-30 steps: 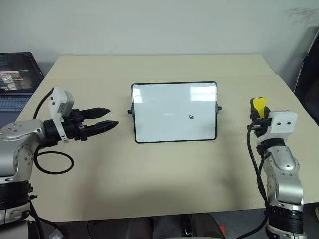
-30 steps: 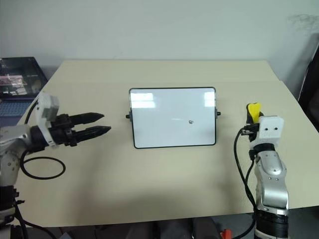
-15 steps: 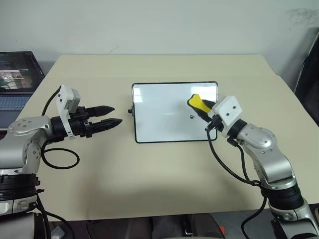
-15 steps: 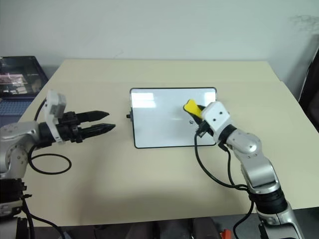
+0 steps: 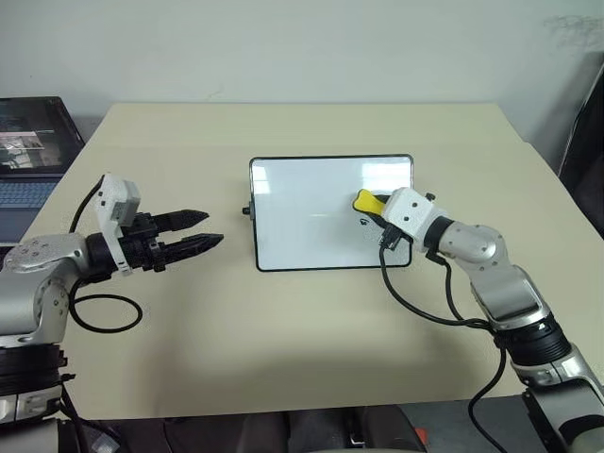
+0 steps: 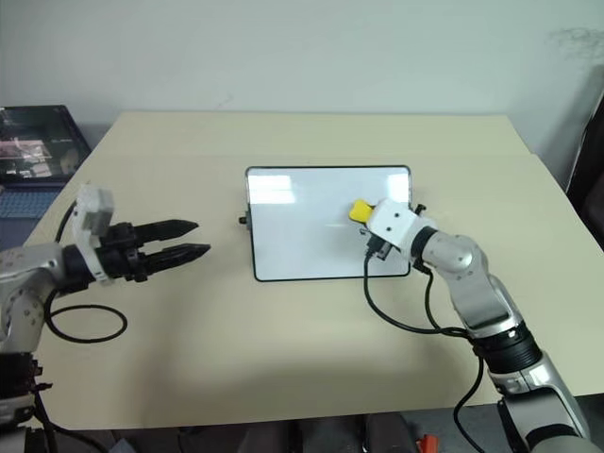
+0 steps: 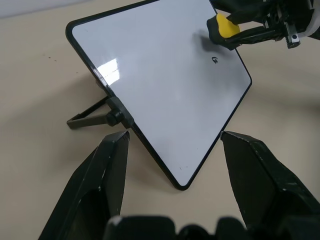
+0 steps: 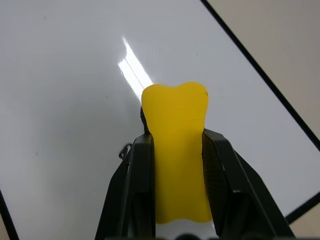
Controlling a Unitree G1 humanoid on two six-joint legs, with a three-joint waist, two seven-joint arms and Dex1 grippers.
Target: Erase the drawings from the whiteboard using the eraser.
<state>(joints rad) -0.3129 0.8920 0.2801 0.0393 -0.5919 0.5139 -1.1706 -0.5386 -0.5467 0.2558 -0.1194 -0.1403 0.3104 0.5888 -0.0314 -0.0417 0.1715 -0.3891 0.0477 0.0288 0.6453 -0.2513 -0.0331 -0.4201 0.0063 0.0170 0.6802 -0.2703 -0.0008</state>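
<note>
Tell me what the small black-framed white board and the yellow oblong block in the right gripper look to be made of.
Small black-framed white board: a glossy, smooth writing surface, judging by the bright reflections on it; the thin frame looks like black plastic. Yellow oblong block: matte, softly rounded, with no glare, probably foam or soft plastic; the look leaves that open.

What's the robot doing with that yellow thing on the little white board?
It is wiping marker off a small whiteboard that stands propped on a beige table. The right gripper has its jaws shut on a yellow eraser, held against the board just above a small black scribble that is not yet wiped away. The left gripper hovers beside the board's left edge with its jaws open, holding nothing.
</note>
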